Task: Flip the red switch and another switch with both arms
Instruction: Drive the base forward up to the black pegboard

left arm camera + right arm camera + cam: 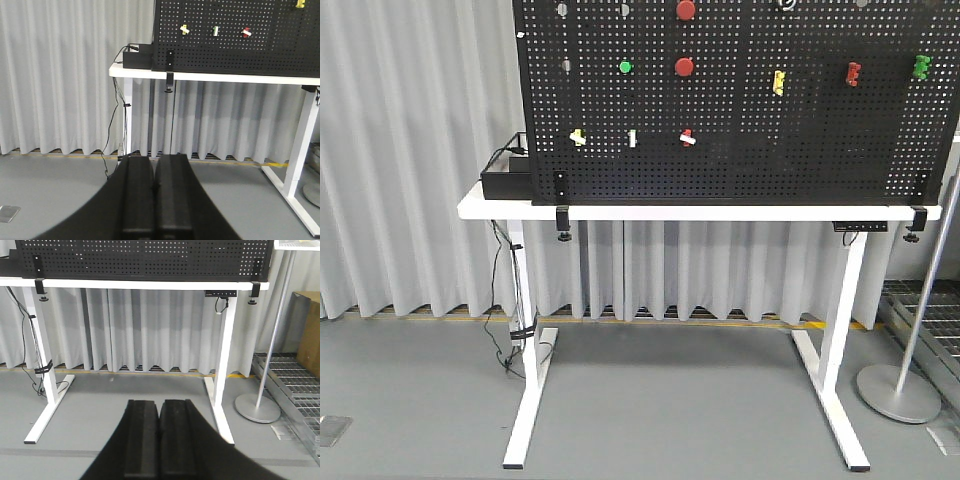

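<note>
Left wrist view: we see our left gripper [155, 161] with jaws pressed together, holding nothing
Red switch [246, 32]: far ahead, above and right of it
Pale yellow switch [184, 29]: far ahead, above it
Right gripper [160, 404]: closed tight, empty

The pegboard [750, 150] is black with a regular grid of small holes. The red switch [687, 138] has a red base and a white lever. Further left, the yellow switch [578, 137] is pale yellow with white. The counter [700, 212] is white. The left tool [154, 165] and the right tool [160, 407] are black.
</note>
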